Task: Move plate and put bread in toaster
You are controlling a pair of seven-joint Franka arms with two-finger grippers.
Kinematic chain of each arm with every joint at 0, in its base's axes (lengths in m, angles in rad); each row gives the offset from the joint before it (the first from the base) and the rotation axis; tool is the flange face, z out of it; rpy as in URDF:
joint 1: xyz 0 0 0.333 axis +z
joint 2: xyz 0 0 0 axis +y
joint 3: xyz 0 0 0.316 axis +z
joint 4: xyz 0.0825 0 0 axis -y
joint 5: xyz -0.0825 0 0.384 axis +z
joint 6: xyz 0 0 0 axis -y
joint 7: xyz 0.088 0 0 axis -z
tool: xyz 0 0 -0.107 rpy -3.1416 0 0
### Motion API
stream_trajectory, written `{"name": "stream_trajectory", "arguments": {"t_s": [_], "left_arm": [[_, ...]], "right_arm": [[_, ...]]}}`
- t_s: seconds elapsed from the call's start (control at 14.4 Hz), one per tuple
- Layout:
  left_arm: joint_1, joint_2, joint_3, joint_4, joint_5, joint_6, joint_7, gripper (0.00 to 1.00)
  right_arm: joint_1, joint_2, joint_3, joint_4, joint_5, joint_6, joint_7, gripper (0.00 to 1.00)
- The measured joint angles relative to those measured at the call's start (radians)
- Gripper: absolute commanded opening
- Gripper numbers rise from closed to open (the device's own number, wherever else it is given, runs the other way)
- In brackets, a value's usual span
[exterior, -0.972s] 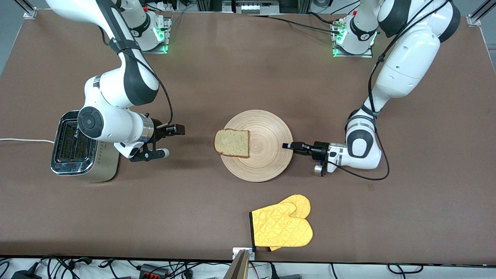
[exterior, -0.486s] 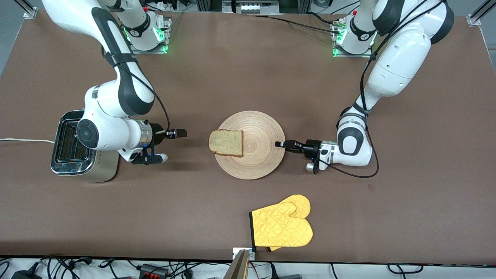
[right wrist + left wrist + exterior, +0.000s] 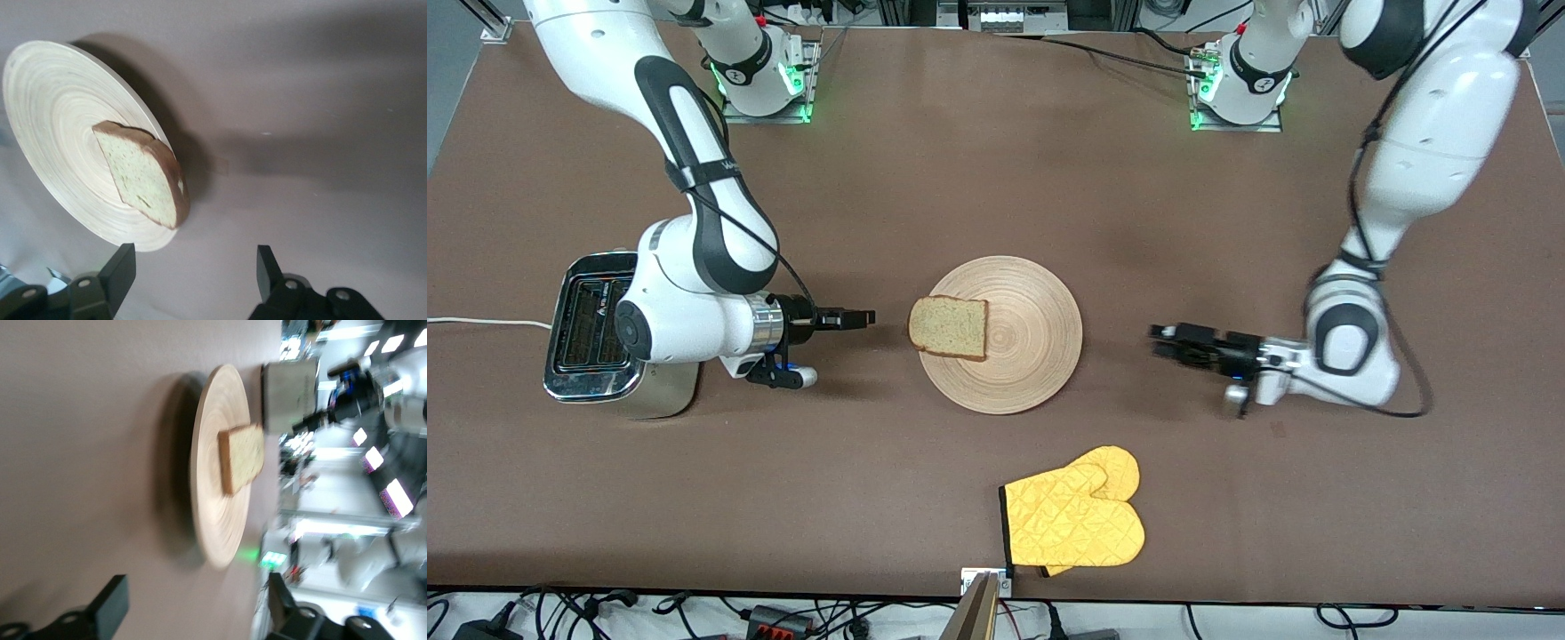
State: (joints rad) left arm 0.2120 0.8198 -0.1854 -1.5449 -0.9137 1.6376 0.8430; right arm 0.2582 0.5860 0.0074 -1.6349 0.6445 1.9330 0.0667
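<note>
The bread (image 3: 949,327) overhangs the rim of the plate (image 3: 1032,356) mid-bench, toward the toaster (image 3: 596,338) at the right arm's end. Each wrist view shows its hand's fingers spread and empty, unclear from the front: right hand (image 3: 193,270) near the bread, left hand (image 3: 193,607) well apart from the plate.

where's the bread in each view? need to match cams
Front view: bread on the plate's edge toward the right arm's end.
Left wrist view: bread mid-frame on the plate.
Right wrist view: bread overhanging the plate rim.
Shared landmark: the plate.
</note>
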Motion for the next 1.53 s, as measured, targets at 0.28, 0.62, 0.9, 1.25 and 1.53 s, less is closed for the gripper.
{"name": "stream_trajectory", "arguments": {"t_s": [0.28, 0.62, 0.9, 1.25, 1.53], "left_arm": [[0.12, -0.067, 0.005, 0.208, 0.293, -0.264, -0.021, 1.0], [0.124, -0.073, 0.001, 0.501, 0.65, -0.523, -0.126, 1.0], [0.0, -0.173, -0.017, 0.568, 0.933, -0.55, -0.346, 1.0], [-0.12, -0.386, 0.003, 0.515, 1.058, -0.522, -0.615, 1.0], [-0.132, -0.64, 0.115, 0.18, 0.983, -0.201, -0.759, 1.0]], "right_arm": [[0.004, 0.041, 0.002, 0.001, 0.086, 0.038, -0.006, 0.82], [0.02, 0.102, 0.007, 0.002, 0.15, 0.081, -0.057, 0.78], [0.064, 0.121, 0.008, 0.003, 0.155, 0.12, -0.066, 0.79], [0.075, 0.143, 0.008, 0.003, 0.22, 0.13, -0.081, 0.73], [0.085, 0.159, 0.008, 0.005, 0.227, 0.15, -0.089, 0.4]]}}
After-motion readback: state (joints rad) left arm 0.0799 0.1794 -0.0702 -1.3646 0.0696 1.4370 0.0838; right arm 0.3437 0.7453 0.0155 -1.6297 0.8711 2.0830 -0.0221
